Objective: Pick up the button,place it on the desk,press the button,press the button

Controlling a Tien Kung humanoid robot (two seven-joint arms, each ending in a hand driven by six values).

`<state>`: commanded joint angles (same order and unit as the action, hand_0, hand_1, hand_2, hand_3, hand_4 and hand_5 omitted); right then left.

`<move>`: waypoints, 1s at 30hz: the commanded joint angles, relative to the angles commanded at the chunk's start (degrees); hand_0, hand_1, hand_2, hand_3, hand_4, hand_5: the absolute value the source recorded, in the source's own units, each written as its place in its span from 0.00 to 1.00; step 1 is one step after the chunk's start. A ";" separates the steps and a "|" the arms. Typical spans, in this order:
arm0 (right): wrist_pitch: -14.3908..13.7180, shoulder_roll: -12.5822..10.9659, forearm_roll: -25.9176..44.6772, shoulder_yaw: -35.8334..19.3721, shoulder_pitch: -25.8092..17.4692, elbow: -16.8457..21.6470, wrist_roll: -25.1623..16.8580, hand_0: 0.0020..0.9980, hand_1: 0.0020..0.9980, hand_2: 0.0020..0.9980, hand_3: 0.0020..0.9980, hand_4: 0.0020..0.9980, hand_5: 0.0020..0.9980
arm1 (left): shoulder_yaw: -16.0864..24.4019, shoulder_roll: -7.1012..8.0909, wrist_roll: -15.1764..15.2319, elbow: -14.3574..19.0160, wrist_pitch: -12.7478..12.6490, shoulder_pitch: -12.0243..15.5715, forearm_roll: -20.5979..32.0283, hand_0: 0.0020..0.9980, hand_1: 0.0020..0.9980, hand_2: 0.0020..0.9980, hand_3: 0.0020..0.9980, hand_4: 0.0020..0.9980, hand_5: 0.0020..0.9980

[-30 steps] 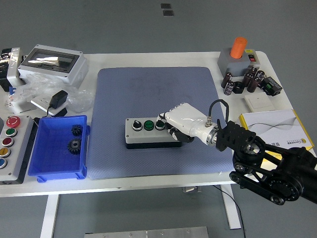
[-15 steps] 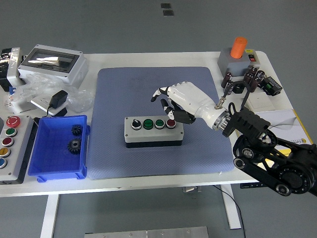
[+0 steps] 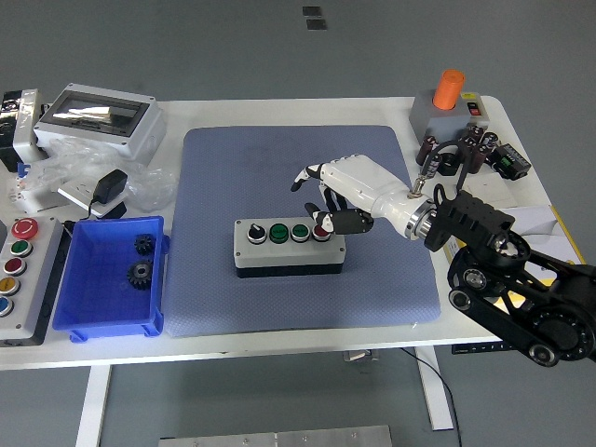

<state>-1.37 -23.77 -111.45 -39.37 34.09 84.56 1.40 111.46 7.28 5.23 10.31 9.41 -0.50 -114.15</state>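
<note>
Right hand (image 3: pixel 343 191) over button box's (image 3: pixel 289 248) right end

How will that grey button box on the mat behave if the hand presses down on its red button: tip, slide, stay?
The button box is low, wide and flat on the blue mat, so it probably won't tip. The textured mat likely resists sliding. The red button sits near the right end, where the right hand hovers; slight rocking is possible.

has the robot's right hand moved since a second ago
Yes. The right hand lifted off the button box and now sits toward its far right end.
</note>
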 joint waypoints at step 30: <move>-6.58 4.15 -1.47 10.20 0.28 -12.20 3.87 0.75 0.76 0.81 1.00 0.99 0.31 | 0.42 0.04 0.19 0.00 0.12 -0.14 -0.52 0.75 0.75 0.64 0.66 0.87 0.50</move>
<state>-7.95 -19.62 -112.92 -29.17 34.38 72.36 5.27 111.88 7.32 5.42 10.31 9.53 -0.64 -114.67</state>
